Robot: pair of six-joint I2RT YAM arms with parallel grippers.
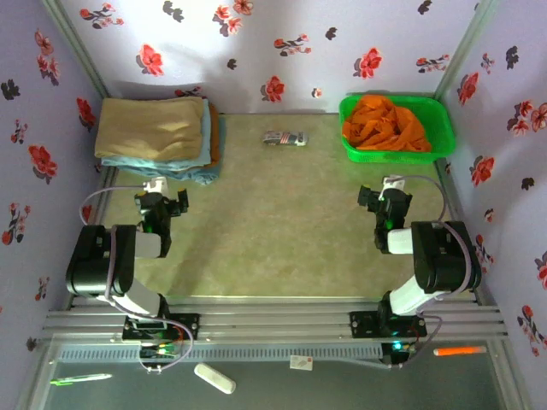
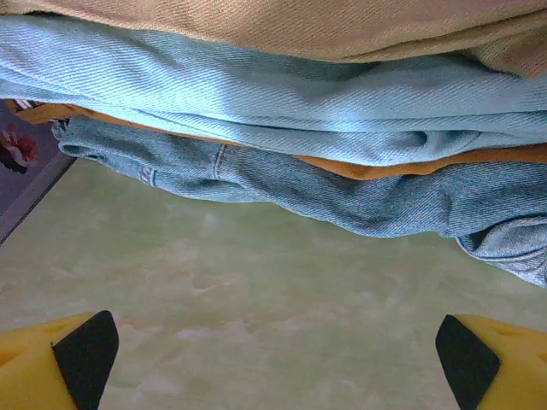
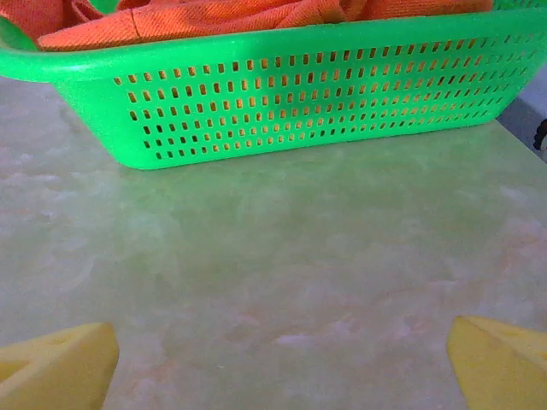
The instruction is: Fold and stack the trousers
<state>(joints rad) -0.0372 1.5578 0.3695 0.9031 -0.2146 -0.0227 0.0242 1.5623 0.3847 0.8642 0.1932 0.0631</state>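
Note:
The bright orange trousers lie crumpled in a green basket at the back right of the table. The right wrist view has their orange cloth bulging over the basket's perforated wall. My right gripper hovers in front of the basket, open, with only bare table between its yellow fingertips. Near the table's left side my left gripper is open too, just short of a stack of folded clothes. Its yellow fingers frame bare table.
The folded stack holds a tan cloth on top, light blue cloth below it and denim at the bottom. A small patterned object lies at the back centre. Flowered walls close in the table on three sides.

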